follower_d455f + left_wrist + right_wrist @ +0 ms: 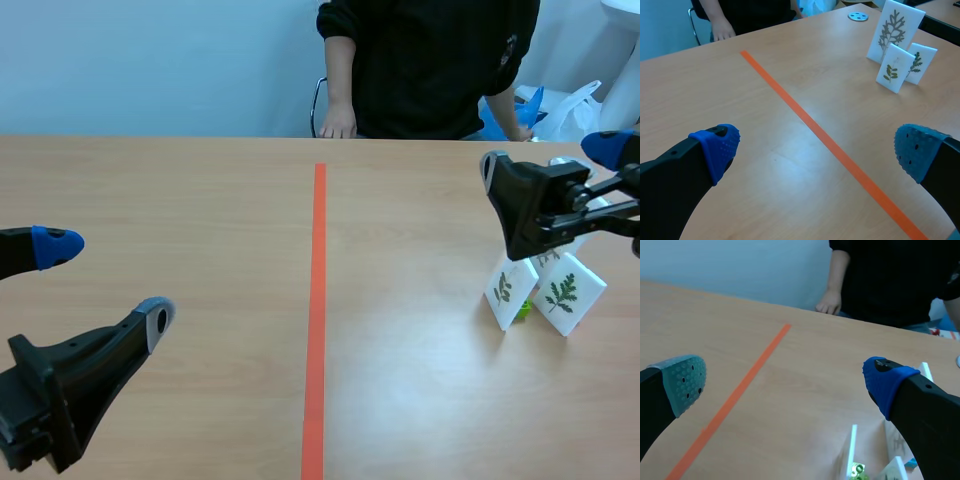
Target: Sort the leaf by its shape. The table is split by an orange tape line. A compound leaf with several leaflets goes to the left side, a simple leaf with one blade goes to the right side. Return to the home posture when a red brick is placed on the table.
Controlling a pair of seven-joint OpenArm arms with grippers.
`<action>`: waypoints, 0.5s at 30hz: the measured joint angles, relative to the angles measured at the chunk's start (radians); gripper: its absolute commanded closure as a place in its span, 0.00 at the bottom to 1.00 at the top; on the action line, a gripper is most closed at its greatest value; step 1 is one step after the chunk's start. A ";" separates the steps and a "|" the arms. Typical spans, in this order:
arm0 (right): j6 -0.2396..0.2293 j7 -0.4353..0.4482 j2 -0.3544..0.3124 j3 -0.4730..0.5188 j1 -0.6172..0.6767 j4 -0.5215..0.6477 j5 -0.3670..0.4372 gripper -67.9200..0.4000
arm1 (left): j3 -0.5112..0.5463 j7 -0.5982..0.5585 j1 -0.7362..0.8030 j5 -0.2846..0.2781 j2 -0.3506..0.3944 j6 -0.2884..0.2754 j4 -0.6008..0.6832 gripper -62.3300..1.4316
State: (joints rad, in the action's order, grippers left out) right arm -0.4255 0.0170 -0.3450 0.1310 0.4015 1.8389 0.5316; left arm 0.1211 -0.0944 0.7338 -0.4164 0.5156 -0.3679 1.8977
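Three white cards with pressed leaves stand in a cluster right of the orange tape line [318, 300]. A tall card [895, 30] shows a branching leaf. In front of it are a small card [505, 290] with a few-leaflet sprig and another [566, 293] with a feathery compound leaf. My right gripper [550, 158] hangs open just above and behind the cards, partly hiding the tall one. In the right wrist view the card edges [852, 450] lie under the open right gripper [785, 382]. My left gripper [105, 283] is open and low on the left side, holding nothing, far from the cards [894, 70].
A person in black sits across the table, one hand [338, 125] on the far edge near the tape line. A small blue disc [858, 16] lies beyond the cards. A white plastic bag [575, 105] is behind the table at the right. Something small and green [857, 470] sits between the cards.
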 measured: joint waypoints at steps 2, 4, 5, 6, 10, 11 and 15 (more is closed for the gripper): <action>-0.018 -0.001 -0.024 0.002 0.052 0.040 0.001 0.04 | 0.000 0.000 0.000 0.000 0.000 0.000 0.000 0.00; -0.026 -0.020 -0.035 0.014 0.100 0.074 0.006 0.04 | 0.000 0.000 0.000 0.000 0.000 0.000 0.000 0.00; -0.027 -0.023 -0.037 0.021 0.122 0.085 0.014 0.03 | 0.000 0.001 0.000 0.000 0.000 0.000 0.000 0.00; -0.034 -0.023 -0.040 0.027 0.143 0.092 0.022 0.03 | 0.000 0.001 0.000 0.000 0.000 0.000 0.000 0.00; -0.066 -0.032 -0.043 0.046 0.203 0.098 0.023 0.00 | 0.000 0.007 0.000 0.000 0.000 0.000 0.000 0.00; -0.064 -0.038 -0.043 0.047 0.214 0.098 0.023 0.00 | 0.000 0.007 0.000 0.000 0.000 0.000 0.000 0.00; -0.074 -0.055 -0.043 0.047 0.234 0.098 0.023 0.00 | 0.000 0.007 0.000 0.000 0.000 0.000 0.000 0.00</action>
State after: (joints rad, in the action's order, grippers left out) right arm -0.4995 -0.0380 -0.3882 0.1776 0.6353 1.9373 0.5545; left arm 0.1211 -0.0872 0.7338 -0.4164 0.5156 -0.3679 1.8977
